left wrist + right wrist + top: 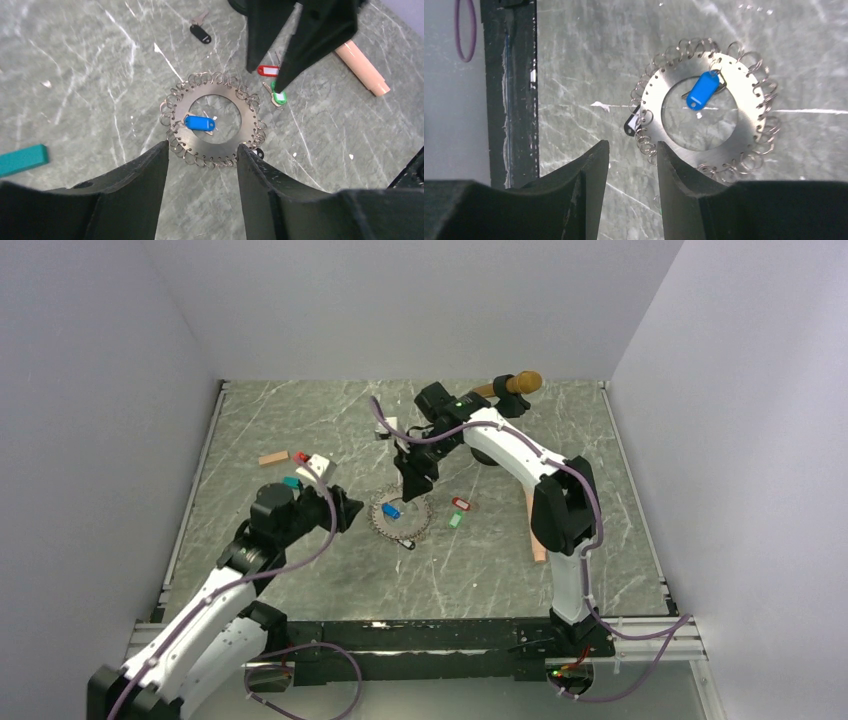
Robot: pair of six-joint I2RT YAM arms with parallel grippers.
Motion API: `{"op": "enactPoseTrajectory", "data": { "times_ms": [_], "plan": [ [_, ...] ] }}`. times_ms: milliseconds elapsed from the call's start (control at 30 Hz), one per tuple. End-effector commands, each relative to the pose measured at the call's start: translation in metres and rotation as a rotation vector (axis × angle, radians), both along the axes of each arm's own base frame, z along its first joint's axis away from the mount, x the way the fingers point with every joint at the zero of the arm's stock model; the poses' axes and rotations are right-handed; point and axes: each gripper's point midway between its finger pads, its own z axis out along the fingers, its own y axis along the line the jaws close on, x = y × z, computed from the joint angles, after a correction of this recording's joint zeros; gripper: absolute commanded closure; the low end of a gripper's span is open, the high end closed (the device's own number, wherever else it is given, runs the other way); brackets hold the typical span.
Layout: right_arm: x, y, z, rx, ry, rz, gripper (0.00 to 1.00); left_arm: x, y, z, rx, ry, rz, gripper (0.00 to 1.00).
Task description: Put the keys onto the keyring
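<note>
Keyring lying flat mid-counter, the blue key sitting in its centre hole.
The keyring, a flat metal disc fringed with small wire loops, is resting with the red key and green key lying just beside it on the right. The right pincer is hovering over the ring, fingers apart and empty. The left pincer is facing it, likewise spread and holding nothing.

Right gripper at keyring's far rim; black key tag at its near side.
</note>
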Motion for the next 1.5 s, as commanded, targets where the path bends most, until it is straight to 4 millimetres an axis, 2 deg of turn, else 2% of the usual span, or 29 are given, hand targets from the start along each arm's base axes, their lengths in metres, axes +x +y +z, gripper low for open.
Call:
{"op": "enactPoseTrajectory", "data": {
  "times_ms": [0,233,367,533,667,867,1033,1233,1467],
  "plan": [
    [-0.004,0.01,0.009,0.164,-0.011,0.08,0.56,0.022,-0.01,0.003,-0.169,0.107,-0.086,0.5],
    [-0.003,0.003,0.004,0.167,0.034,0.062,0.56,0.048,-0.021,-0.046,-0.103,0.331,-0.153,0.58],
    [-0.003,0.0,0.004,0.172,0.061,0.053,0.56,0.062,-0.021,-0.06,-0.035,0.367,-0.124,0.56],
    [-0.004,-0.001,0.003,0.174,0.081,0.055,0.56,0.065,-0.024,-0.083,0.117,0.464,-0.149,0.57],
    [-0.005,-0.003,0.0,0.168,0.101,0.055,0.56,0.061,-0.024,-0.099,0.242,0.527,-0.173,0.57],
    [-0.005,-0.004,0.0,0.173,0.116,0.055,0.56,0.055,-0.021,-0.115,0.383,0.558,-0.205,0.57],
    [-0.006,-0.004,0.0,0.173,0.126,0.054,0.56,0.062,-0.023,-0.119,0.432,0.559,-0.212,0.58],
    [-0.006,-0.005,0.001,0.177,0.134,0.051,0.56,0.072,-0.03,-0.122,0.448,0.566,-0.237,0.61],
    [-0.005,-0.008,0.001,0.181,0.139,0.05,0.56,0.07,-0.039,-0.134,0.45,0.615,-0.288,0.69]
  ]
}}
